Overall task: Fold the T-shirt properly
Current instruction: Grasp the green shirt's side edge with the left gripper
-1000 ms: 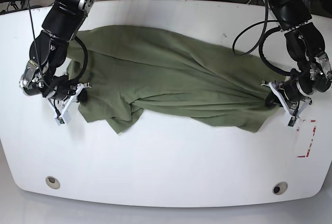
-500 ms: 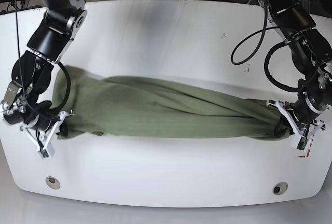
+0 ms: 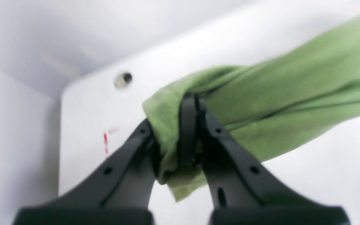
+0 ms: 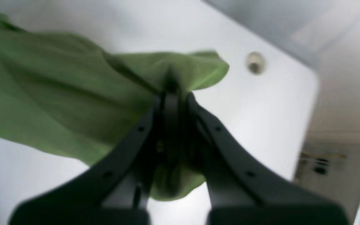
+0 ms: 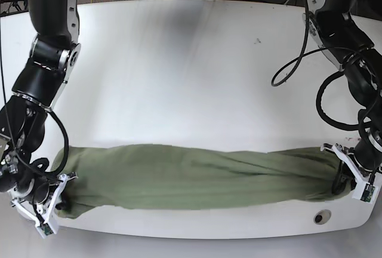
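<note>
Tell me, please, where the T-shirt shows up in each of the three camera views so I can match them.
Base: the T-shirt stretches along the table's near edge.
Left wrist: its end is bunched in the left gripper.
Right wrist: its other end is bunched in the right gripper.
Shared landmark: the table's round holes.

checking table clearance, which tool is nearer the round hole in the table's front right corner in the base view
Left. The left tool, shut on the T-shirt, sits just above and right of the hole; the right tool grips the shirt's opposite end, across the table.
</note>
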Available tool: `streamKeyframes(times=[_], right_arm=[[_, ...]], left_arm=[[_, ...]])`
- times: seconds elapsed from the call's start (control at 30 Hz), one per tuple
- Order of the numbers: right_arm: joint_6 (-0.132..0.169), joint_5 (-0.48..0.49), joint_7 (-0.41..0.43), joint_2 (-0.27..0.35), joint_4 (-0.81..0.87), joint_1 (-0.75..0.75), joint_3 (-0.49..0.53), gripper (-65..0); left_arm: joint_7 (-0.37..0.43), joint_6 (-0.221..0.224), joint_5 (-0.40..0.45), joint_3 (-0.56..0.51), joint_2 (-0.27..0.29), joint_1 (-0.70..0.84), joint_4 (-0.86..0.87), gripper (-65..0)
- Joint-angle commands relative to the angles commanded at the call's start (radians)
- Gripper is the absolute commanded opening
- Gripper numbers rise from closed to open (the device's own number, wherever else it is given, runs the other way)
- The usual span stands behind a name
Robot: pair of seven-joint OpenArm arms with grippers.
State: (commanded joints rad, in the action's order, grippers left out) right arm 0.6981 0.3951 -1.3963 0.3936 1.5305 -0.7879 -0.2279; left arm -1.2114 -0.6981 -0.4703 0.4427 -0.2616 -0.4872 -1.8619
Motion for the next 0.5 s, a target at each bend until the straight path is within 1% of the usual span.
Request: streamKeyframes(times=[0.1, 0.5], right_arm=[[0.0, -0.003, 0.0, -0.003, -0.002, 0.011, -0.002, -65.0], [0.0, 0.002, 0.0, -0.006, 0.011, 0.153, -0.005, -65.0]], left_arm=[[0.0, 0.0, 0.0, -0.015, 0.0, 0.021, 0.002, -65.0], [0.003, 0.0, 0.003, -0.021, 0.006, 0.144, 0.028, -64.9]])
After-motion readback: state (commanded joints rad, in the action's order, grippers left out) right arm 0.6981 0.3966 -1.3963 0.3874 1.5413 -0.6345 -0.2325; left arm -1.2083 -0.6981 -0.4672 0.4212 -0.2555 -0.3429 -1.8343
